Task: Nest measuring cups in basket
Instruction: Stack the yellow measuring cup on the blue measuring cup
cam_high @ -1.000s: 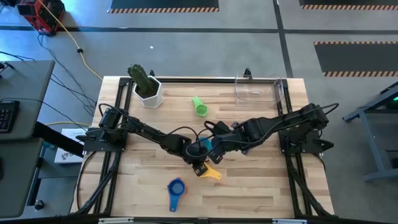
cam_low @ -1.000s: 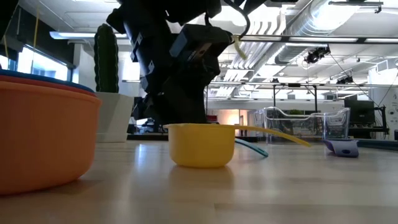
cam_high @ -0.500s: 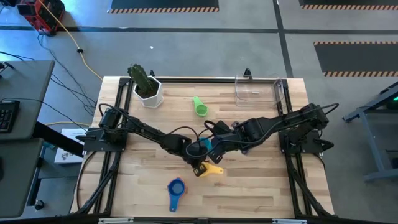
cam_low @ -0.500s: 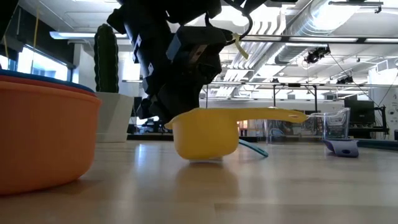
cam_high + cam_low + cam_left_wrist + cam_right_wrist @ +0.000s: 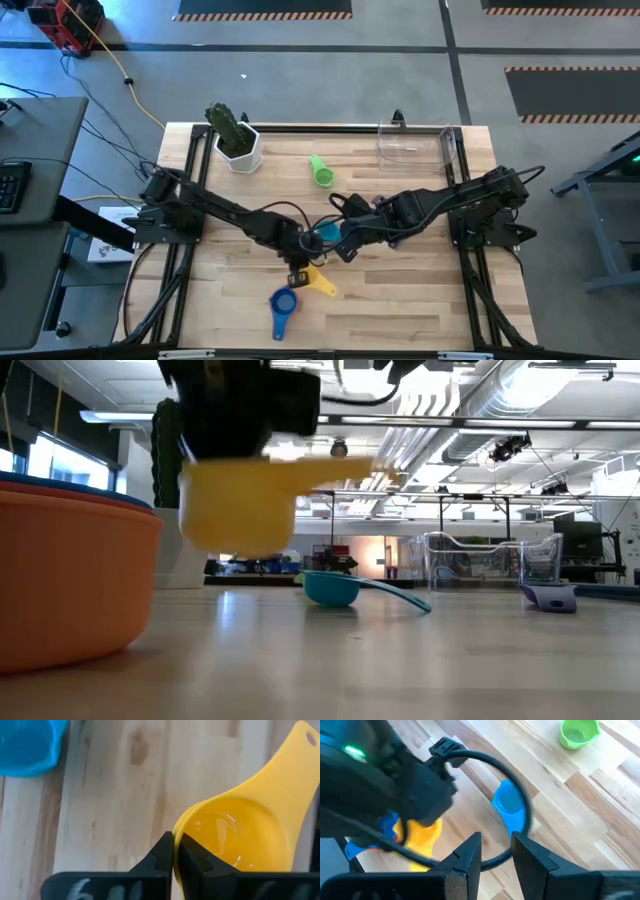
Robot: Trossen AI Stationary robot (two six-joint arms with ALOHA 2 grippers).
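My left gripper (image 5: 297,272) is shut on the yellow measuring cup (image 5: 318,282), which hangs above the table, blurred in the low view (image 5: 240,505). A teal cup (image 5: 330,588) rests open side up on the wood, its handle trailing on the table. My right gripper (image 5: 496,852) hovers part open high above that cup (image 5: 509,805) and touches nothing. A blue cup sits in an orange one (image 5: 283,302) near the front edge. A green cup (image 5: 321,172) lies toward the back. The clear basket (image 5: 415,142) stands at the back right. My left gripper pinches the yellow cup's rim (image 5: 176,831) on the side away from the handle (image 5: 300,750), one finger inside the bowl and one outside. The fingers come from above, pointing down. The cup is lifted clear of the table, open side up and about level.
A white pot with a cactus (image 5: 237,140) stands at the back left. A purple cup (image 5: 548,597) lies by the basket in the low view. The big orange cup (image 5: 70,580) fills that view's left. Bare wood lies along the front right.
My left gripper has shut on the yellow cup's rim, lifted the cup off the table and carried it toward the table's left and near edge, toward the blue and orange cups. The teal cup, hidden behind it before, now shows in the low view.
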